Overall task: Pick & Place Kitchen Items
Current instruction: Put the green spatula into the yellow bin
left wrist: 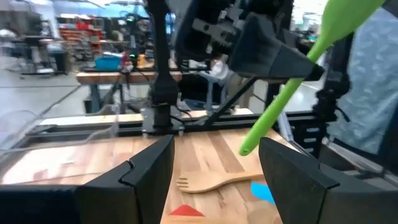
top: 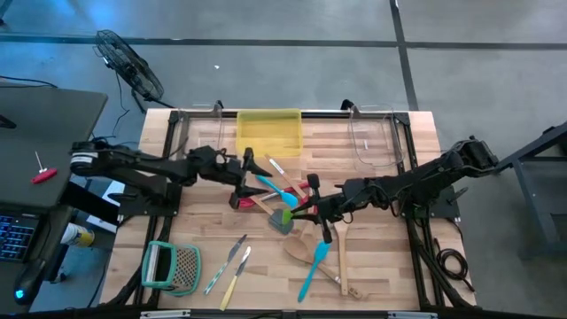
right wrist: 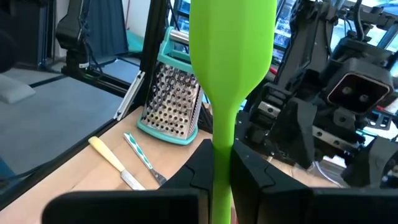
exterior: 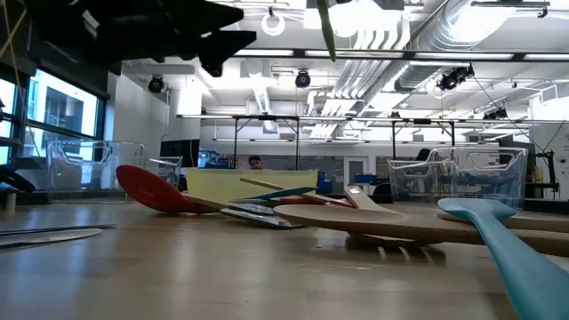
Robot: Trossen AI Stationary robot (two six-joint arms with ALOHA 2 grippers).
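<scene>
The right gripper (right wrist: 222,171) is clamped on the handle of a green spatula (right wrist: 231,59), whose blade rises clear above the fingers, over the pile of utensils (top: 288,199) at mid-table. The left gripper (left wrist: 214,174) hovers just beside the pile, fingers spread and holding nothing. A grater (right wrist: 171,102) and two knives (top: 229,268) lie nearer the front edge.
</scene>
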